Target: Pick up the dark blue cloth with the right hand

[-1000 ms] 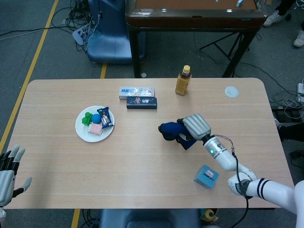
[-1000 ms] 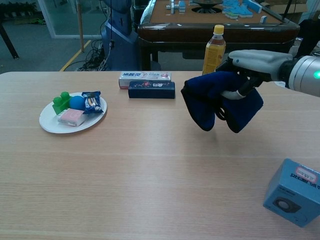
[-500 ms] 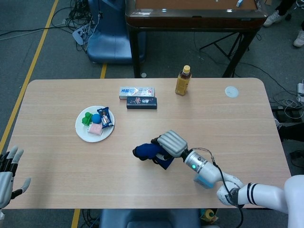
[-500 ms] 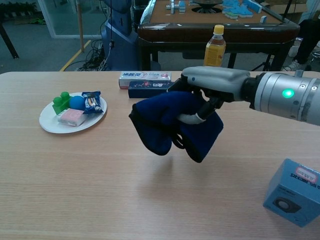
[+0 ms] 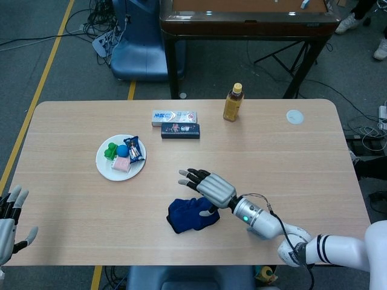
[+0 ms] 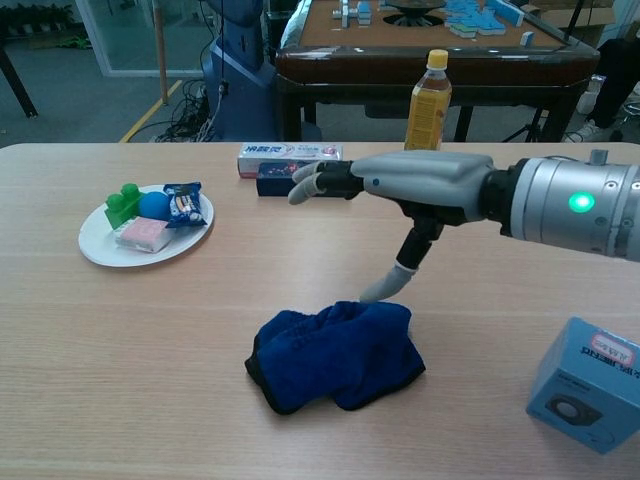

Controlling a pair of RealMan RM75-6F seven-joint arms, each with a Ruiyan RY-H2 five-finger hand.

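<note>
Two robot hands show, and neither holds anything. Your right robot hand (image 6: 420, 185) is released, fingers stretched flat and spread, pointing toward the plate side, thumb hanging down with its tip just at the top edge of the dark blue cloth (image 6: 335, 355). In the head view that same right robot hand (image 5: 211, 187) hovers over the cloth's far edge. Dark blue cloth (image 5: 192, 214) lies crumpled on the bench (image 5: 72, 205), near the front edge, roughly mid-width. Its long axis runs left-right along the bench front, slightly tilted; the left end bulges thicker and rounder, the right end is flatter. No label visible on it.

Your left robot hand (image 5: 11, 217) sits at the far left off the bench corner, fingers apart, empty.

Other stuff: white plate (image 6: 95, 245) with green blocks (image 6: 123, 203), blue ball (image 6: 153, 205), pink block (image 6: 142, 233) and a blue snack packet (image 6: 185, 203), print too small to read. Toothpaste box (image 6: 290, 153) has writing, not legible. Dark box (image 6: 290, 180) just in front of it, partly behind the fingers, text unreadable. Amber bottle (image 6: 428, 90) with yellow cap stands upright at the back. Light blue box (image 6: 590, 385) at front right has a red-bordered label, unreadable.
</note>
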